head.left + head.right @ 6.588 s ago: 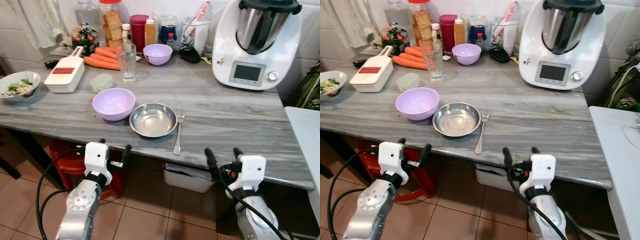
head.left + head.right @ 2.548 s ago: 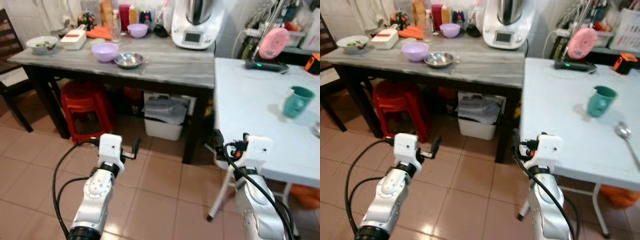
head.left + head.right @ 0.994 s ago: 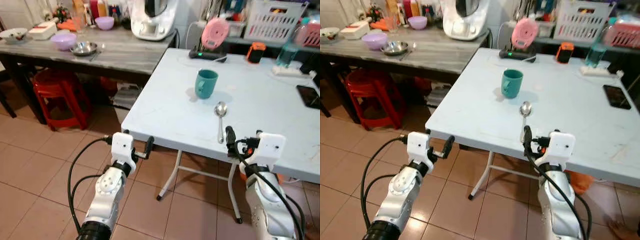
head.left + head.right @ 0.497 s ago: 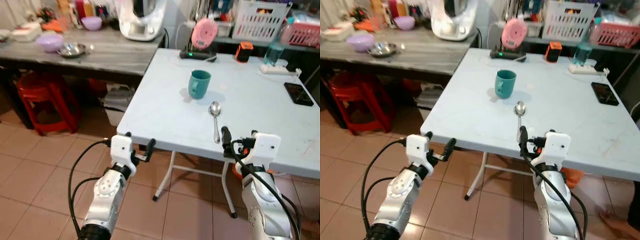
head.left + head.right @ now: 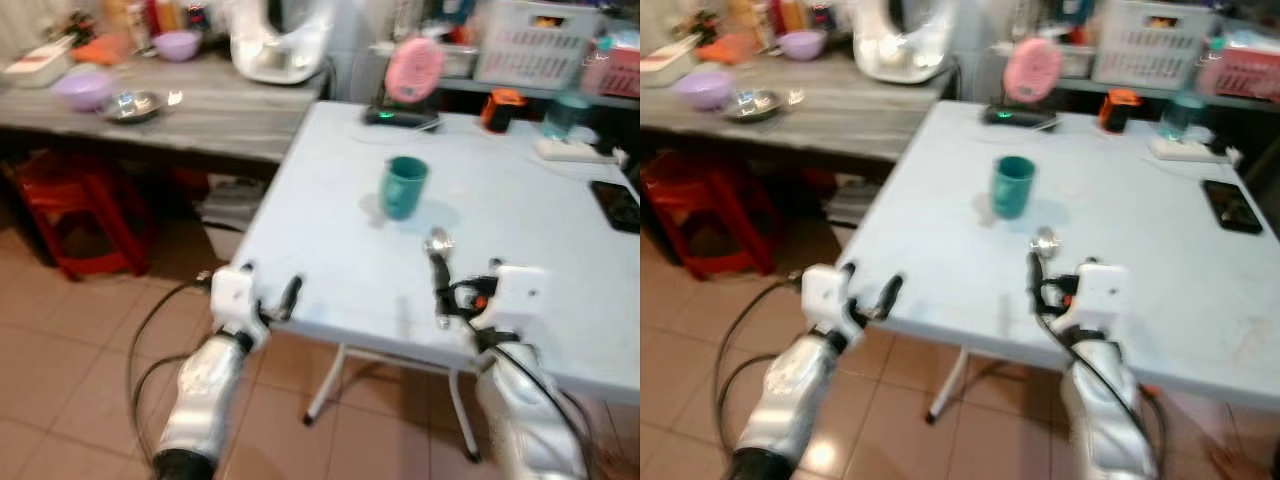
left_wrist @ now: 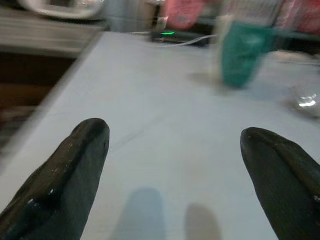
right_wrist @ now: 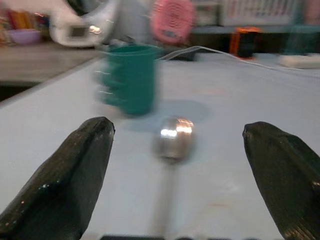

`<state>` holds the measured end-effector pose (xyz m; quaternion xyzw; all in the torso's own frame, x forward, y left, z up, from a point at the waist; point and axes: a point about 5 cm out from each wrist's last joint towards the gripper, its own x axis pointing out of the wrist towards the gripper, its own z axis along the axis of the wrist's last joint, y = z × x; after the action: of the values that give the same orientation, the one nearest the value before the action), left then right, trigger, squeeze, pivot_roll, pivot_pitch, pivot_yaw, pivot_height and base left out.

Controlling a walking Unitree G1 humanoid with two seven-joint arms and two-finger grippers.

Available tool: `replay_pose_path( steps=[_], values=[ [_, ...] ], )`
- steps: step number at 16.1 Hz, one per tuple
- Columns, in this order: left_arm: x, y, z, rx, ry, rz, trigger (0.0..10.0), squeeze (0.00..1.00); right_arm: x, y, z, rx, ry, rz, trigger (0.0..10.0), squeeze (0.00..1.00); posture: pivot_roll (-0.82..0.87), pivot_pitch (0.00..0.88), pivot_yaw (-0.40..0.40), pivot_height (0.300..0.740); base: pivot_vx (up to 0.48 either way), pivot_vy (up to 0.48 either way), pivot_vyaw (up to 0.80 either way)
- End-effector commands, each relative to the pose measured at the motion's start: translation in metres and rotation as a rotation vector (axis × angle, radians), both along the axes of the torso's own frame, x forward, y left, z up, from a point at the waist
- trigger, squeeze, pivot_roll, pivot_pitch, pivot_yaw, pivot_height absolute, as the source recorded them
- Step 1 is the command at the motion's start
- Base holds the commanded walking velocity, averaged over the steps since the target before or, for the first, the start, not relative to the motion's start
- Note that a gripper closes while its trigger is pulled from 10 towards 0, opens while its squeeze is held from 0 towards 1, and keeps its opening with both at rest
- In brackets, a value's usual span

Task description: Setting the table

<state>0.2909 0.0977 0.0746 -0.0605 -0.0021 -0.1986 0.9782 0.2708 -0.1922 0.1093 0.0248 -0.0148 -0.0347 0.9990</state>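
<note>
Closer now than half a second ago, I'm bringing the right gripper (image 7: 172,175), fingers spread, toward the spoon (image 7: 172,137) lying just near of the teal cup (image 7: 131,77): light, stiff, slippery steel, best pinched mid-handle.

The spoon (image 7: 172,135) is shiny metal. The cup (image 5: 1013,186) looks like matt teal plastic. The pale worktop (image 5: 330,240) is smooth and matt; the floor (image 5: 60,370) is glossy tile.

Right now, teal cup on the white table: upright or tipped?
Upright. The teal cup stands on its base on the white table, beyond the spoon. Contents: cannot tell.
</note>
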Motion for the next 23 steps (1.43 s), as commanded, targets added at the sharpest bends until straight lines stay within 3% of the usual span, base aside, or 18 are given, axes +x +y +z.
replay_pose_path(
  steps=[1, 7, 10, 14, 18, 23],
  values=[
    [0.001, 0.008, 0.003, 0.017, -0.014, 0.010, 10.0, 0.00, 0.003, 0.006, 0.007, 0.007, -0.027, 0.019, 10.0, 0.00, -0.11, 0.000, -0.025, 0.740, 0.382, 0.000, 0.00],
    [-0.007, 0.009, -0.003, 0.046, -0.003, -0.027, 10.0, 0.00, 0.002, 0.009, 0.004, 0.016, -0.012, 0.032, 10.0, 0.00, -0.10, 0.000, -0.029, 0.740, 0.173, 0.000, 0.00],
    [-0.015, 0.015, -0.007, 0.082, 0.006, -0.097, 10.0, 0.00, -0.001, 0.013, -0.007, -0.007, 0.057, 0.042, 10.0, 0.00, -0.10, 0.000, -0.029, 0.740, 0.000, 0.000, 0.00],
    [-0.029, 0.020, -0.012, 0.120, 0.032, -0.282, 10.0, 0.00, -0.005, 0.019, -0.020, 0.016, 0.130, 0.062, 10.0, 0.00, -0.10, 0.000, -0.015, 0.740, 0.000, 0.000, 0.00],
    [-0.032, 0.023, -0.011, 0.132, 0.040, -0.327, 10.0, 0.00, -0.003, 0.023, -0.032, 0.002, 0.226, 0.088, 10.0, 0.00, -0.10, 0.000, -0.009, 0.740, 0.000, 0.000, 0.00],
    [-0.034, 0.015, -0.008, 0.093, 0.031, -0.399, 10.0, 0.00, 0.017, 0.029, -0.037, 0.003, 0.287, 0.127, 10.0, 0.00, -0.10, 0.000, -0.010, 0.740, 0.000, 0.000, 0.00]
  ],
)
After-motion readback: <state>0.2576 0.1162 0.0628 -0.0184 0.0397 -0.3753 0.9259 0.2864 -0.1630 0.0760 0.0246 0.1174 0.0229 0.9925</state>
